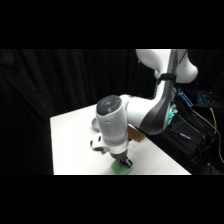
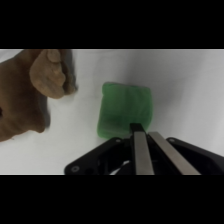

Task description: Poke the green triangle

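Jaws closed together, two flat metal fingers (image 2: 141, 152) side by side, nothing held, tips resting on near edge of green triangle (image 2: 125, 116). Gripper (image 1: 123, 161) comes down on green triangle at desk's front edge. Triangle: flat, matte green, rounded corners, almost squarish. Brown lumpy object (image 2: 31, 90) near it, apart, rough matte surface. Desk (image 1: 75, 145) plain white, smooth. Black curtain (image 1: 60, 80) behind; cables, electronics (image 1: 200, 125) at right.
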### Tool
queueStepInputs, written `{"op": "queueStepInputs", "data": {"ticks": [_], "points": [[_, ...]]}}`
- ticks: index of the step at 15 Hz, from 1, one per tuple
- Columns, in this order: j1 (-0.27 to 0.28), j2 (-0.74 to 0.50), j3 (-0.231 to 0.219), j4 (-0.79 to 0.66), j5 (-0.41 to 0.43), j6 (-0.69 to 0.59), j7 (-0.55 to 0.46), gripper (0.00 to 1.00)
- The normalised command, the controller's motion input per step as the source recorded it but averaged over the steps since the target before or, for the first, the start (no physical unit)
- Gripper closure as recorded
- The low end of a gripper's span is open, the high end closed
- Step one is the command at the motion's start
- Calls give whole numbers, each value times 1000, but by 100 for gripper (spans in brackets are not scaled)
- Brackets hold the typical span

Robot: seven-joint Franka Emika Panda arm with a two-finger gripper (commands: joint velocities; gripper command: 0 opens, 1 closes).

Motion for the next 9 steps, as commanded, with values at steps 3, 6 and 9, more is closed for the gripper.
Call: {"op": "queueStepInputs", "data": {"ticks": [3, 6, 9], "points": [[-28, -606, 37, -253, 163, -328, 23, 61], [-50, -536, 25, -149, 136, -380, 28, 29], [-59, -421, 2, -58, 82, -341, 35, 0]]}}
